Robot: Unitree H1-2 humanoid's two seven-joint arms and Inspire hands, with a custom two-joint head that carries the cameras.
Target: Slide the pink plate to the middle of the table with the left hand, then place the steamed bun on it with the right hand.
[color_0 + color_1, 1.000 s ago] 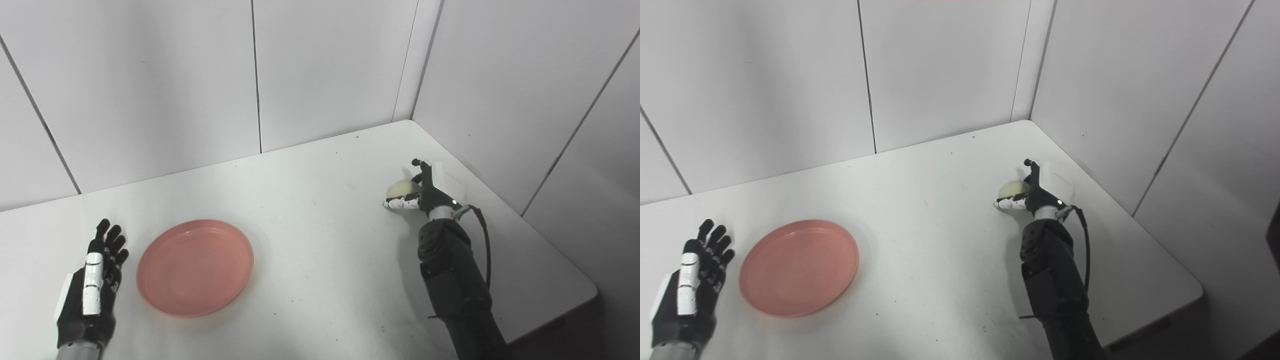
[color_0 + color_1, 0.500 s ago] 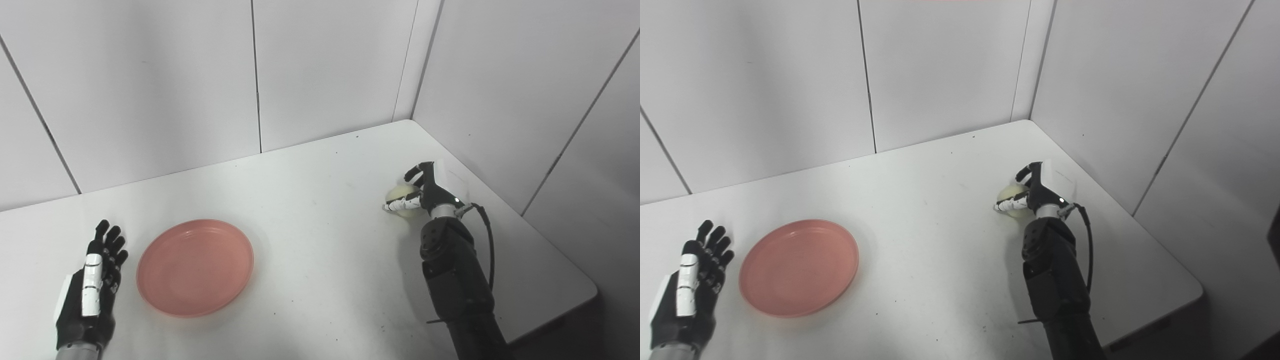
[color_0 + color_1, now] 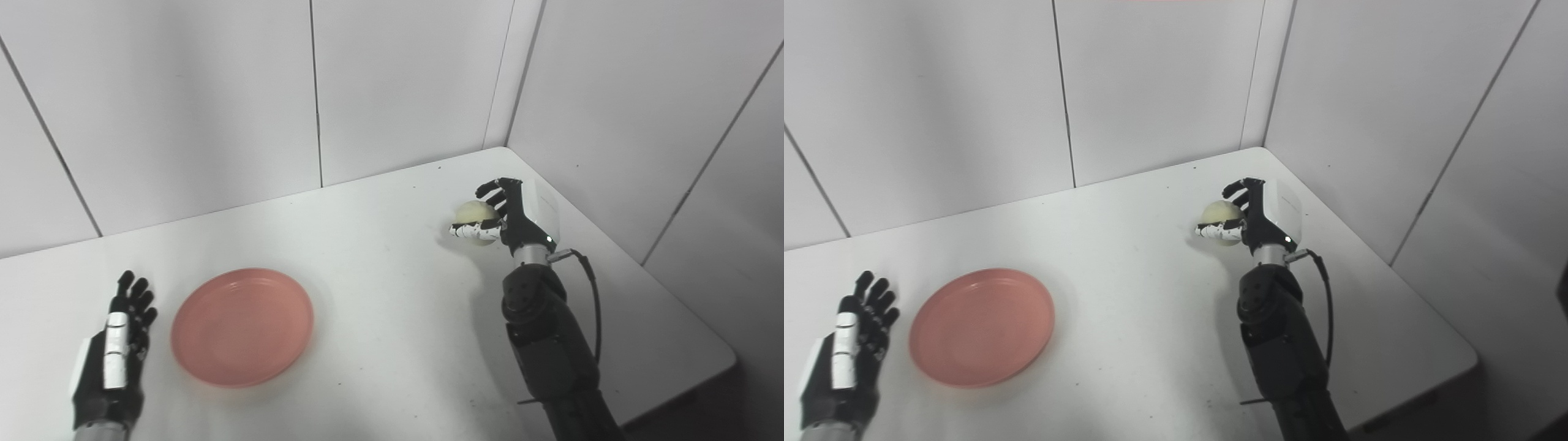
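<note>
Pink in colour, the plate [image 3: 242, 326] is seen lying flat at about the middle of the white table [image 3: 380, 294], well apart from the bun. Just beside its left rim the left hand [image 3: 112, 362] is laid near the table edge with its fingers spread and nothing held; the plate is not touched by it. Compared with a second ago, the steamed bun [image 3: 474, 214] has been lifted: it was then pressed low near the table surface under the right hand [image 3: 505, 215], and now it is carried higher and a little further toward the left, with the fingers curled over its top and the thumb closed beneath it. A shadow is cast on the table below it, so it is judged to be clear of the surface. The grasp is therefore taken as secured, and the transfer toward the plate is judged to be under way, and the plate appears to have been moved toward the centre as the task asks. The bun is roundish, so no clear long axis can be made out; its domed side is turned upward and toward the back wall, and no pointing direction can be told.
</note>
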